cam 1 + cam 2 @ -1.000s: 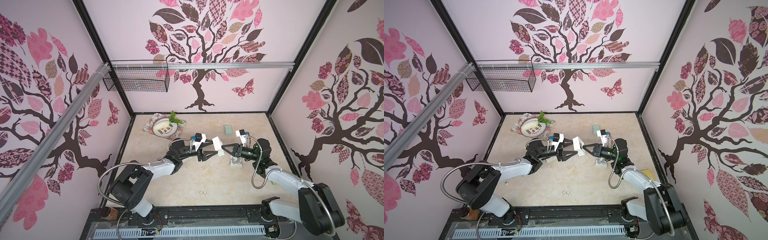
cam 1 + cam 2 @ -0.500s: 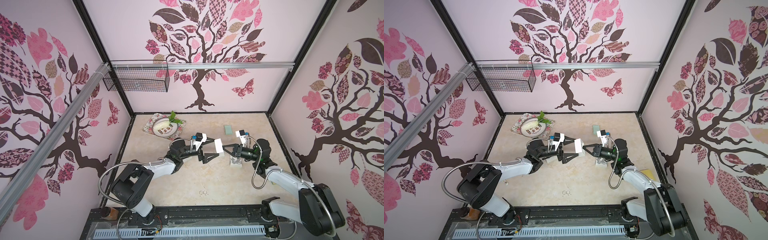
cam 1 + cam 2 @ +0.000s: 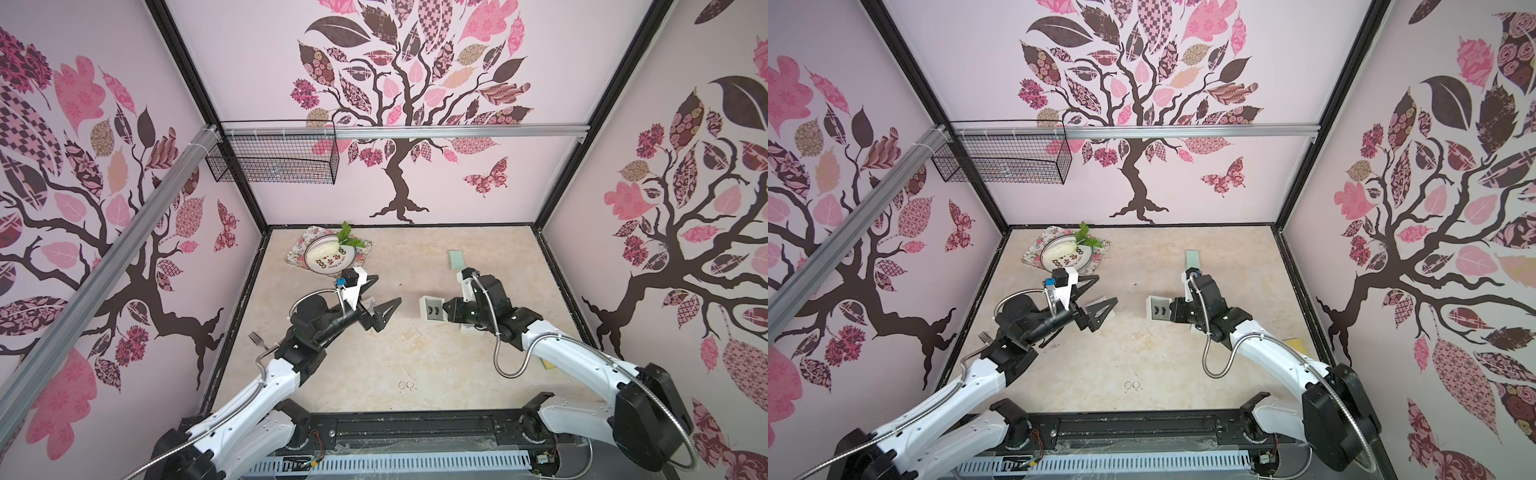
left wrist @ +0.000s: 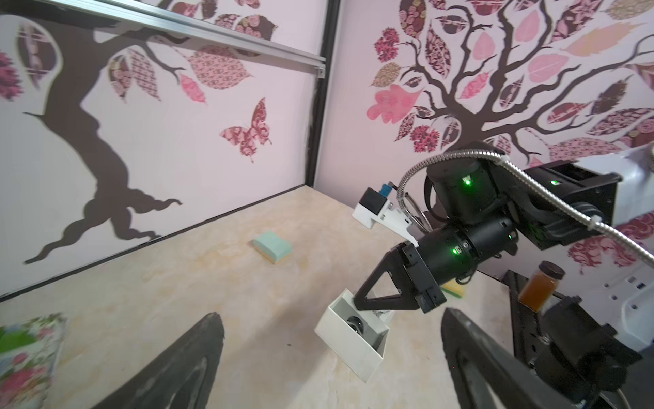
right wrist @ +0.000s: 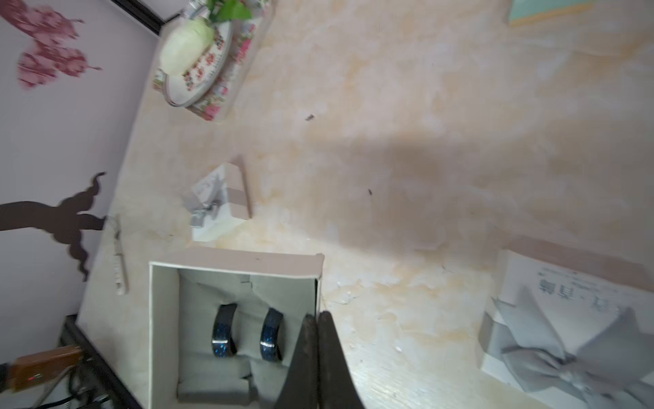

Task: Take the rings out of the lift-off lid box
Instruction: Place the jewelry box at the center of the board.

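Clamping a wall of the white box (image 5: 164, 336) holding two black rings (image 5: 223, 331), the right end effector (image 5: 316, 320) faces the left end effector (image 3: 388, 288), wide open and empty near the box.

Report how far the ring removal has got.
Done: the box is open. In hand: the right pincer is shut on the box's wall, holding it; the left pincer is open and empty, apart from it. Left: two black rings sit in the box's foam, not yet out.
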